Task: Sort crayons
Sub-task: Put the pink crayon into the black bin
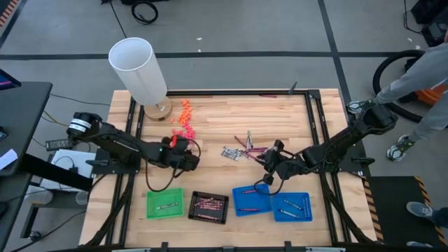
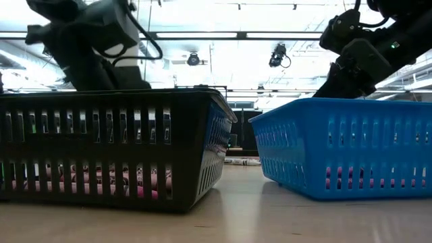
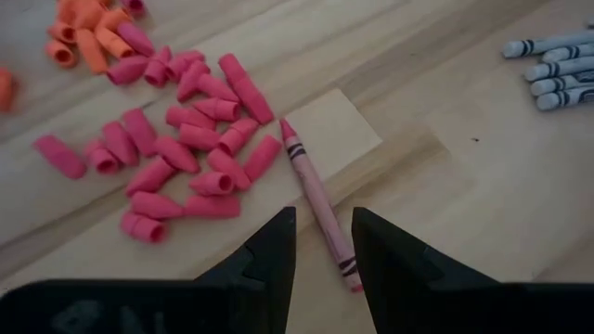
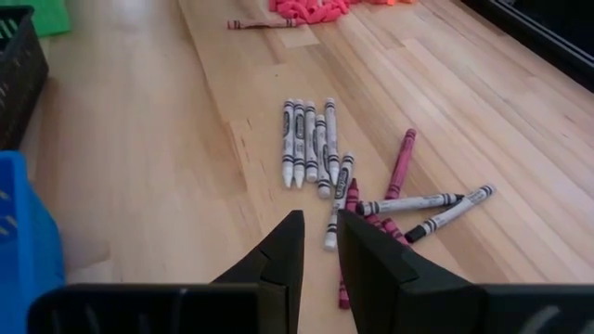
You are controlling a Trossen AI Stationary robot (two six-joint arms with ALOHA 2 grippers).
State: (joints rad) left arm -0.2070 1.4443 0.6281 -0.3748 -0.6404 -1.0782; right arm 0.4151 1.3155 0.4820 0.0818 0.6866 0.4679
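Four slotted plastic baskets line the table's [image 1: 231,112] near edge – one green [image 1: 164,204], one black [image 1: 208,206], two blue [image 1: 253,200] touching side by side; each holds a few crayons. Loose crayons [image 4: 320,148] lie mid-table: about six white-grey wax sticks with paper wraps side by side in a row, then a crossed heap of roughly three maroon and three more grey. One pink crayon [image 3: 319,201] lies apart, just beside a pile of chunky pink eraser caps [image 3: 181,153] – over twenty, hollow and stubby – with a smaller orange pile [image 3: 88,32] nearer the far edge. A white cylinder [image 1: 138,68] stands on a round wooden base at the far left corner. Left gripper [image 3: 322,249] sits low over the pink crayon, fingers part spread either side of its lower end, not clearly pinching it. Right gripper [image 4: 320,243] hovers at the heap's near side, fingers close together with a narrow gap, nothing between them. A person's legs [image 1: 413,84] show past the right edge
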